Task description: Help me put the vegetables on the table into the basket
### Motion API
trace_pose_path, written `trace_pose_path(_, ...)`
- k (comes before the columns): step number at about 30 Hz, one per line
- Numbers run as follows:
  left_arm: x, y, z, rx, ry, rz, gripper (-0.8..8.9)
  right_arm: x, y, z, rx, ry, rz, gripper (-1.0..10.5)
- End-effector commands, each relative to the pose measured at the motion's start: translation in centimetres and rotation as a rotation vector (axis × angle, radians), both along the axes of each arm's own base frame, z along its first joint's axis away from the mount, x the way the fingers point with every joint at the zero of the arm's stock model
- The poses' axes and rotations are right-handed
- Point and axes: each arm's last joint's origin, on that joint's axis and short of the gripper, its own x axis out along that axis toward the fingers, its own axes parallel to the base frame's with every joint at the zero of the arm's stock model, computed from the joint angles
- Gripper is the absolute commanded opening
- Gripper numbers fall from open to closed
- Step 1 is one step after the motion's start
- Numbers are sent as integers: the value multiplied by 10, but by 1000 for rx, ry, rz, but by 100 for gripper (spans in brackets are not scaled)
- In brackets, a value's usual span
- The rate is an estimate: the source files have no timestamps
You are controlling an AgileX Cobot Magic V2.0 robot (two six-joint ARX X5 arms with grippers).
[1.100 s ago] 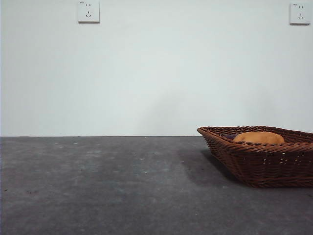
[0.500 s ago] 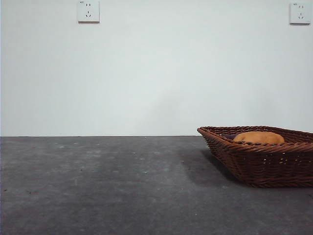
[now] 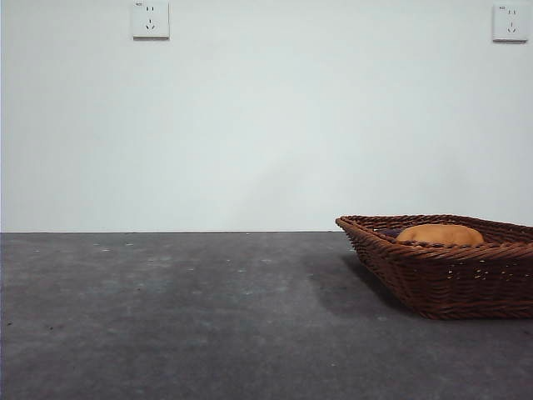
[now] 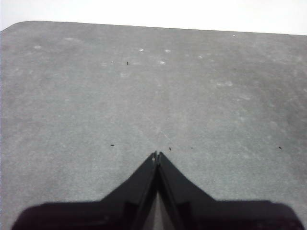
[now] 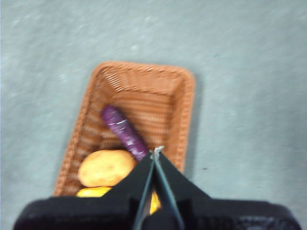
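The reddish-brown wicker basket (image 3: pixel 454 283) stands on the dark grey table (image 3: pixel 183 317) at the right of the front view, with the tan potato (image 3: pixel 440 234) showing over its rim. From high above, the right wrist view looks down into the basket (image 5: pixel 144 84): the purple eggplant (image 5: pixel 125 132), the potato (image 5: pixel 106 167) and a yellow vegetable (image 5: pixel 94 192) lie inside. My right gripper (image 5: pixel 156 152) is shut and holds nothing, well above the basket. My left gripper (image 4: pixel 157 155) is shut and hangs over bare table (image 4: pixel 144 86).
A white wall with two power sockets (image 3: pixel 151 19) rises behind the table. The table's far edge (image 4: pixel 153 26) shows in the left wrist view.
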Motion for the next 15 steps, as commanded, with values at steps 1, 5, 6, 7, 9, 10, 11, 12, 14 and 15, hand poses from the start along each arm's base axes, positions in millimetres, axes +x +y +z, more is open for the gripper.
trace_pose_path(1,0,0,-3,-10,6,5,-4,-25,1,16,-32,-146,-1,1)
trace_pose_path(5,0,0,-3,-10,6,5,-4,-72,2,7,-35,-466,-11,1)
trace_pose_path(6,0,0,-3,-10,6,5,-4,-83,3,-9,-36,-501,-12,1)
trace_pose_path(7,0,0,-3,-10,6,5,-4,-94,3,-28,-38,-531,-12,1)
trace_pose_path(9,0,0,-3,-10,6,5,-4,-106,4,-69,-42,-580,-11,0)
trace_pose_path(10,0,0,-3,-10,6,5,-4,-111,4,-88,-43,-602,-12,1)
trace_pose_path(11,0,0,-3,-10,6,5,-4,-112,4,-102,-43,-609,-12,1)
trace_pose_path(12,0,0,-3,-10,6,5,-4,-114,4,-115,-43,-616,-11,0)
trace_pose_path(14,0,0,-3,-10,6,5,-4,-116,4,-137,-43,-611,-12,1)
trace_pose_path(15,0,0,-3,-10,6,5,-4,-118,4,-149,-42,-606,-12,0)
